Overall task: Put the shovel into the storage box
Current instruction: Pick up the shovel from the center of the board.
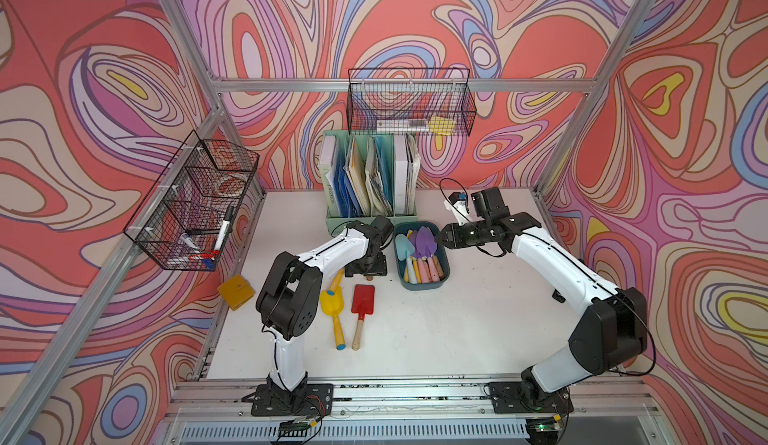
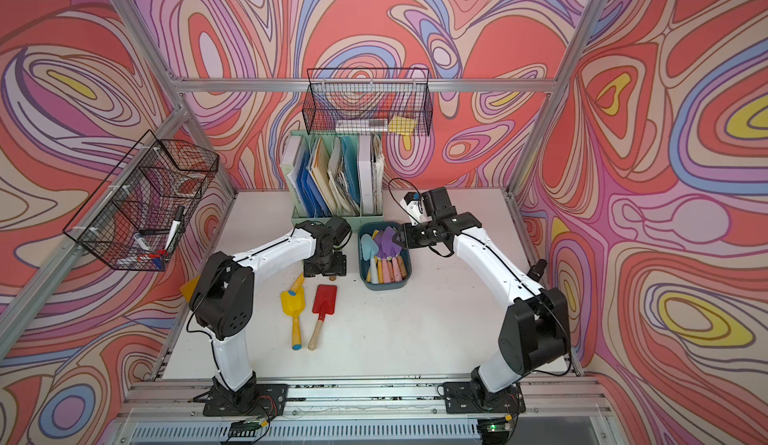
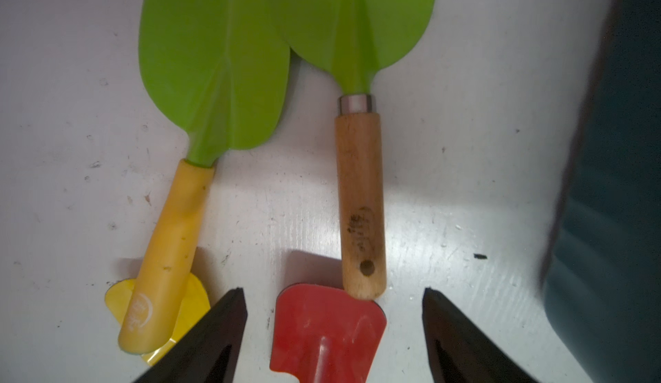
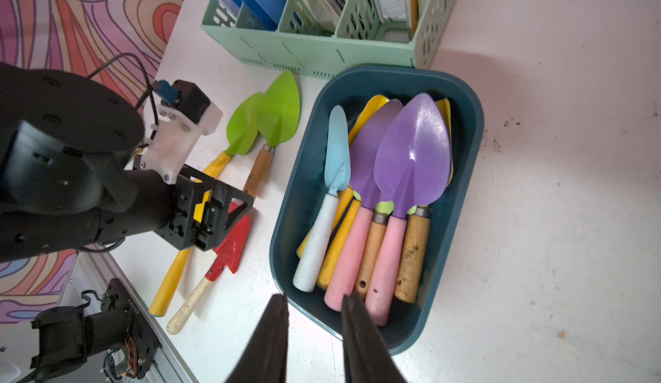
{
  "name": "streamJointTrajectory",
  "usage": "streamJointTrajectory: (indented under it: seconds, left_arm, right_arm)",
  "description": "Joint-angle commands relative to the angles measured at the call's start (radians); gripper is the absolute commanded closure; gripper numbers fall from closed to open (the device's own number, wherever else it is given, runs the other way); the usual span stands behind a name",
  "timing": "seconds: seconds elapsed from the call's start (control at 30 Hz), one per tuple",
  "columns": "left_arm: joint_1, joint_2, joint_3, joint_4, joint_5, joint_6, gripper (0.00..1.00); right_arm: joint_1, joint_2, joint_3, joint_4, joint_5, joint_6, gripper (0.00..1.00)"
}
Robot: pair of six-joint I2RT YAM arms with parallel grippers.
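The dark teal storage box [image 1: 424,285] [image 4: 297,184] holds several shovels, with two purple blades on top. My left gripper [image 3: 334,291] [image 1: 368,266] points down at the table left of the box, jaws open. Between its fingers lie the end of a green shovel's wooden handle [image 3: 359,198] and the tip of the red shovel [image 3: 322,334] [image 1: 363,299]. A second green shovel [image 3: 214,77] with a yellow handle lies beside them. A yellow shovel [image 1: 331,303] lies left of the red one. My right gripper [image 4: 314,299] [image 1: 440,239] hovers over the box's rim, narrowly open and empty.
A mint-green file holder [image 1: 370,181] stands just behind the box. Black wire baskets hang on the back frame [image 1: 409,102] and the left frame [image 1: 195,201]. A yellow block [image 1: 235,292] lies at the table's left edge.
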Motion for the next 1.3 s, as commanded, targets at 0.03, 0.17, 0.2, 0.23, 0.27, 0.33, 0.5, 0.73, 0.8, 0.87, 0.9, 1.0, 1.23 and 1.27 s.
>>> streamJointTrajectory:
  seconds: [0.03,0.17,0.2,0.23,0.27,0.33,0.5,0.73,0.8,0.87,0.9,1.0,1.23,1.27]
  left_arm:
    - [0.006,0.038,0.026,0.061,0.034,0.016,0.22]
    - [0.007,0.069,0.046,0.064,0.033,0.020,0.28]
    - [0.008,0.074,0.049,0.065,0.033,0.020,0.30]
    - [0.009,0.081,0.050,0.066,0.031,0.019,0.33]
    - [0.010,0.085,0.050,0.066,0.030,0.018,0.35]
    - [0.012,0.094,0.051,0.067,0.024,0.019,0.39]
    - [0.020,0.111,0.050,0.066,0.013,0.020,0.57]
    - [0.021,0.121,0.053,0.068,0.012,0.020,0.75]
    - [0.021,0.115,0.055,0.066,0.010,0.022,0.79]
    - [0.021,0.105,0.057,0.064,0.010,0.024,0.82]
    - [0.021,0.097,0.058,0.061,0.010,0.025,0.85]
    - [0.021,0.069,0.066,0.045,0.013,0.028,0.88]
    - [0.017,-0.045,0.066,0.031,0.072,0.041,0.88]
    - [0.015,-0.061,0.065,0.028,0.079,0.044,0.88]
  right_arm:
    - [-0.006,-0.029,-0.023,-0.005,0.019,0.015,0.74]
    - [-0.006,-0.034,-0.028,-0.004,0.018,0.019,0.75]
    - [-0.006,-0.035,-0.028,-0.004,0.017,0.021,0.75]
    - [-0.006,-0.037,-0.030,-0.003,0.018,0.021,0.75]
    - [-0.006,-0.038,-0.031,-0.003,0.018,0.021,0.76]
    - [-0.006,-0.039,-0.032,-0.003,0.018,0.022,0.76]
    - [-0.007,-0.045,-0.041,-0.003,0.020,0.024,0.76]
    - [-0.006,-0.053,-0.043,-0.003,0.021,0.028,0.77]
    - [-0.006,-0.053,-0.042,-0.003,0.021,0.028,0.77]
    - [-0.006,-0.054,-0.043,-0.002,0.021,0.030,0.77]
    - [-0.006,-0.055,-0.043,-0.002,0.021,0.031,0.77]
    - [-0.006,-0.056,-0.044,0.004,0.017,0.037,0.77]
    - [-0.006,-0.050,-0.053,0.037,-0.011,0.069,0.77]
    - [-0.006,-0.047,-0.054,0.043,-0.017,0.078,0.77]
